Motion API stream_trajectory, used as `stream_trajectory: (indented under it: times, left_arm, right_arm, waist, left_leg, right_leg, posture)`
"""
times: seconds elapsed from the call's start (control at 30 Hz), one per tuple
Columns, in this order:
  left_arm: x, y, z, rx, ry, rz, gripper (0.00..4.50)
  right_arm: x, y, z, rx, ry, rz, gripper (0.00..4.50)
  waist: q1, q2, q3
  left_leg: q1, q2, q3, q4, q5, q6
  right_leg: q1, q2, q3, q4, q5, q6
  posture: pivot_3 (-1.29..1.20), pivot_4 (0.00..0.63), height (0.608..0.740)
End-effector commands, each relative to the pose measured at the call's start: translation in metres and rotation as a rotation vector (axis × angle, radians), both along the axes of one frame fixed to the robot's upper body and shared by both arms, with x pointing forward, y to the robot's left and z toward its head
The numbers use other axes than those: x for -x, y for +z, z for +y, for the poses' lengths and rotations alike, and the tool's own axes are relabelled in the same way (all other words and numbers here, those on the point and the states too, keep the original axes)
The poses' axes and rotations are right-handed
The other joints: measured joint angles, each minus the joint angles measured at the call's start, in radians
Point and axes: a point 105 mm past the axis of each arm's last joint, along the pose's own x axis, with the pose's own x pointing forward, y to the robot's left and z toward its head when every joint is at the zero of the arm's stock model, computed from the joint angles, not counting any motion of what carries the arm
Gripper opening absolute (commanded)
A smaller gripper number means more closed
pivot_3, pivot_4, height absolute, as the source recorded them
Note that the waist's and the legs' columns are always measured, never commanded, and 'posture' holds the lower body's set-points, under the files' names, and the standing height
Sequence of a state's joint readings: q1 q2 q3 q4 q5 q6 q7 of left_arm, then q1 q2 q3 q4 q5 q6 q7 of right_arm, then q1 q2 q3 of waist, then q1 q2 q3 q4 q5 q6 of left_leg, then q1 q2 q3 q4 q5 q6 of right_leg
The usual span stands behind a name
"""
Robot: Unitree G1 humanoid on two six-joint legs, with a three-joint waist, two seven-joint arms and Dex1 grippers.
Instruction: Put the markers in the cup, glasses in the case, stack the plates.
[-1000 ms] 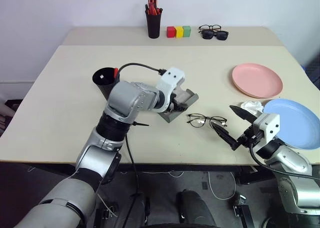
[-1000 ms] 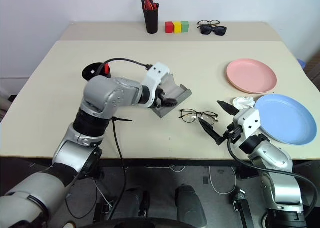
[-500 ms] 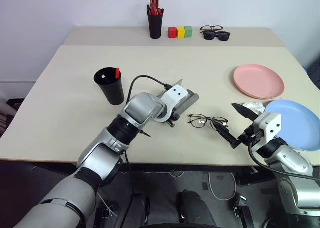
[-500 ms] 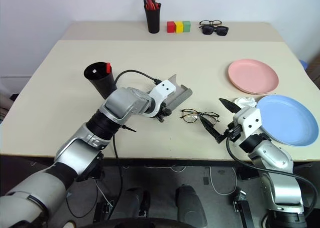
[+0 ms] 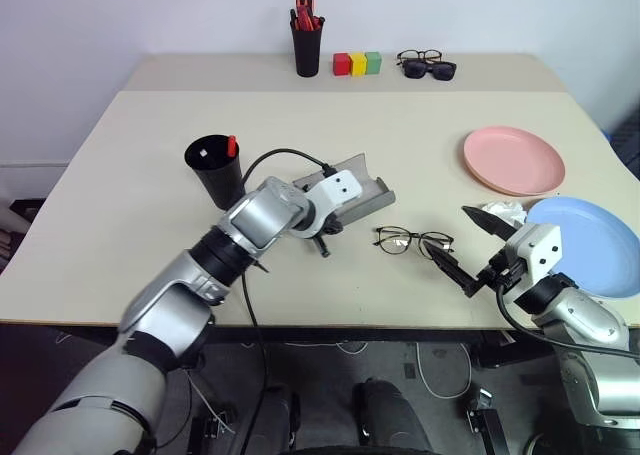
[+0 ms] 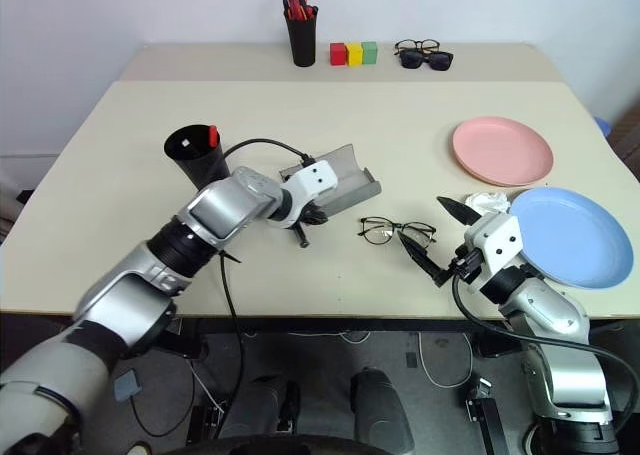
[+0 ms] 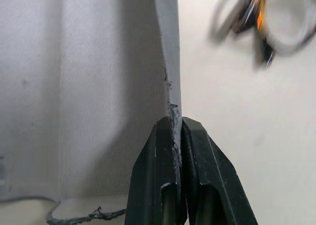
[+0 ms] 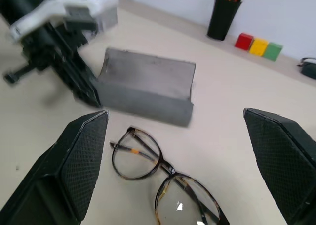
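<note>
The left gripper (image 7: 177, 131) pinched the thin rim of the grey felt case (image 5: 352, 183); the right gripper (image 8: 175, 156) stood spread over wire-rimmed glasses (image 8: 163, 183).

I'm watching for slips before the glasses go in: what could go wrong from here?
The left gripper pinches only the thin rim of the case; it may slip out or tip. The glasses lie flat beside the case, so the open right gripper might push them instead of lifting them.

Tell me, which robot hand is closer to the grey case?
Left. The left gripper is pinched shut on the edge of the case. The right gripper hangs open beyond the glasses, apart from it.
</note>
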State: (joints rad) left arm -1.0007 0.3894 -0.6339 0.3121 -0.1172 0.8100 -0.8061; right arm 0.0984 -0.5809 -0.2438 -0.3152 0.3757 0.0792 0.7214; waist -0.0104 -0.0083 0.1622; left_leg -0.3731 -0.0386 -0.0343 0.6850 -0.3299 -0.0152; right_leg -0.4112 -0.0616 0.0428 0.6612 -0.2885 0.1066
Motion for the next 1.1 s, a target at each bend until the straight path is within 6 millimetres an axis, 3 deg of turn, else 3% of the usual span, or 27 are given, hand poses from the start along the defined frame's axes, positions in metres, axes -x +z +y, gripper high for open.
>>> stream_trajectory:
  times: [0.03,0.37,0.7,1.1]
  left_arm:
    - [-0.013,0.008,0.008,-0.080,-0.133,-0.114,0.02]
    - [-0.016,0.004,-0.001,-0.123,-0.448,-0.185,0.02]
    - [-0.028,0.009,-0.009,-0.127,-0.426,-0.215,0.02]
    - [-0.028,0.008,-0.010,-0.116,-0.428,-0.212,0.02]
  right_arm:
    - [0.001,0.001,-0.002,0.021,0.028,0.011,4.50]
    - [0.012,-0.018,-0.012,0.067,0.007,0.105,4.50]
    - [0.021,-0.020,-0.019,0.085,-0.016,0.105,4.50]
    - [0.026,-0.005,-0.024,0.097,-0.015,0.101,4.50]
  waist:
    - [0.004,0.000,0.000]
    - [0.014,0.000,0.000]
    - [0.023,-0.001,0.000]
    - [0.022,-0.001,0.001]
  left_leg:
    - [0.000,0.000,0.000,0.000,0.000,0.000]
    - [-0.001,-0.001,0.001,0.000,0.000,0.005]
    - [-0.001,-0.001,0.001,0.002,-0.003,0.012]
    - [-0.001,-0.001,0.001,0.002,-0.003,0.012]
  right_leg:
    - [0.000,0.000,0.000,0.000,0.000,0.000]
    - [0.001,0.001,-0.001,-0.002,0.000,0.000]
    - [0.002,0.001,-0.002,-0.002,0.000,0.002]
    - [0.002,0.001,-0.002,-0.002,0.000,0.002]
  posture:
    - [0.00,0.150,0.740]
    - [0.00,0.150,0.740]
    - [0.00,0.150,0.740]
    - [0.00,0.150,0.740]
